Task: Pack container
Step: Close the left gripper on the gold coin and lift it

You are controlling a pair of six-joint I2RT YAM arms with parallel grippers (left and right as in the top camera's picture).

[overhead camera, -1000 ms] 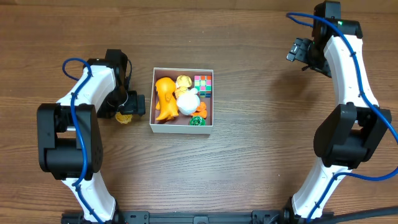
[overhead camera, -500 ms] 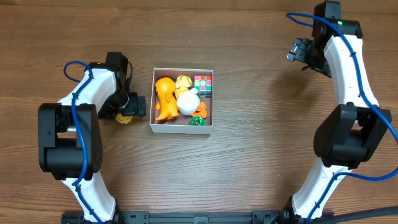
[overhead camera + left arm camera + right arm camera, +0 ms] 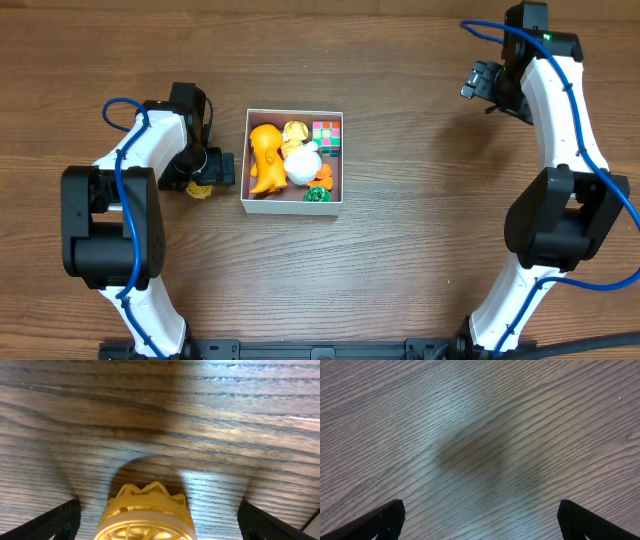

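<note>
Dark wood-grain table (image 3: 400, 280), toy-filled container (image 3: 293, 209)

Container (image 3: 292, 207) with white walls and pinkish-brown floor, inside it an orange toy (image 3: 264, 158), a white toy (image 3: 301, 166), a pale yellow toy (image 3: 294, 131), a cube (image 3: 326, 137) chequered in many colours, a green toy (image 3: 317, 195), left of the container a yellow lattice toy (image 3: 145, 515), beneath it a brown table (image 3: 400, 280) with streaked wood grain

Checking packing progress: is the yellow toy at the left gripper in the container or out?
Out. The yellow toy lies on the table left of the container, with the open left gripper around it.
</note>
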